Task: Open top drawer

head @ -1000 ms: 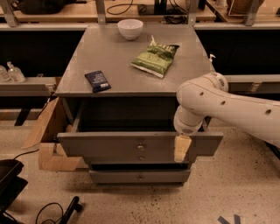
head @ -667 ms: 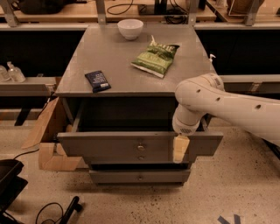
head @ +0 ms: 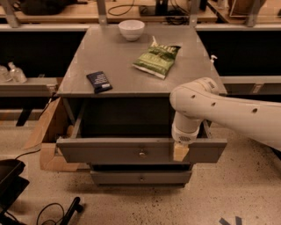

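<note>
A speckled pale floor [head: 206, 197] fills the near ground, with a black cable [head: 55, 210] looping across it at the lower left beside a dark piece of equipment [head: 9, 182]. Just beyond stands a grey cabinet, and low down its narrow lower drawer [head: 167, 177] sits a little way out. Above it the top drawer [head: 101, 150] is pulled well out from under the tabletop, its wide grey front facing forward with a small round metal knob [head: 142, 153] at centre and a dark interior showing behind it. The gripper [head: 180, 151] sits on the upper edge of that drawer front, just right of the knob, its tan end lying against the outer face. Whether it is clamped on the panel or loose cannot be told. The white arm [head: 232, 112] reaches in from the right and bends down over the tabletop's front right corner. An open cardboard box [head: 46, 127] stands by the cabinet's left side. On the grey tabletop [head: 127, 57], a dark blue packet [head: 99, 81] lies near the front edge toward the left, a green snack bag [head: 157, 59] lies right of centre, and a white bowl [head: 131, 29] stands at the far edge. Clear bottles [head: 13, 72] stand on a shelf off to the left, and wooden benches [head: 66, 11] run behind.
</note>
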{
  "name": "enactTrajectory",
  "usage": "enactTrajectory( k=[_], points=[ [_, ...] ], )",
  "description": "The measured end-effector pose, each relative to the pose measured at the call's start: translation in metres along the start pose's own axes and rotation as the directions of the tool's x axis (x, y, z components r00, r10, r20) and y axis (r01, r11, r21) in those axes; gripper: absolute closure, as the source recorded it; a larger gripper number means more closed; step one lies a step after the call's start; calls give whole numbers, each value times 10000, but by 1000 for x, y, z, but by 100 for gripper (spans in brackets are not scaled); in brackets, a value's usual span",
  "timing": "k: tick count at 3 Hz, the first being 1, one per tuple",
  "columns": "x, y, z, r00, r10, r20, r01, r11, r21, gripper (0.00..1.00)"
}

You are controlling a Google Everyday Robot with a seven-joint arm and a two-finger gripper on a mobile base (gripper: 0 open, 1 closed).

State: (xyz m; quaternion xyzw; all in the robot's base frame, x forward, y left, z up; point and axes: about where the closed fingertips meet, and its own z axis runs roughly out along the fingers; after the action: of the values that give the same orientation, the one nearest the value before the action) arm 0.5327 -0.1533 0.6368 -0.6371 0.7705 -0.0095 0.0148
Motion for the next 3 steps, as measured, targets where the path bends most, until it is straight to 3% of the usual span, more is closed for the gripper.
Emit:
enactTrajectory(
  k=[1,2,3],
  points=[
    [0,33,-37,9955,573,-759,-557,9982,229,79],
    [0,72,-80,9800,1176,-1602,-1124,9928,414,100],
    [6,97,-88,9788,1505,-1391,-1582,9864,-457,98]
  ],
)
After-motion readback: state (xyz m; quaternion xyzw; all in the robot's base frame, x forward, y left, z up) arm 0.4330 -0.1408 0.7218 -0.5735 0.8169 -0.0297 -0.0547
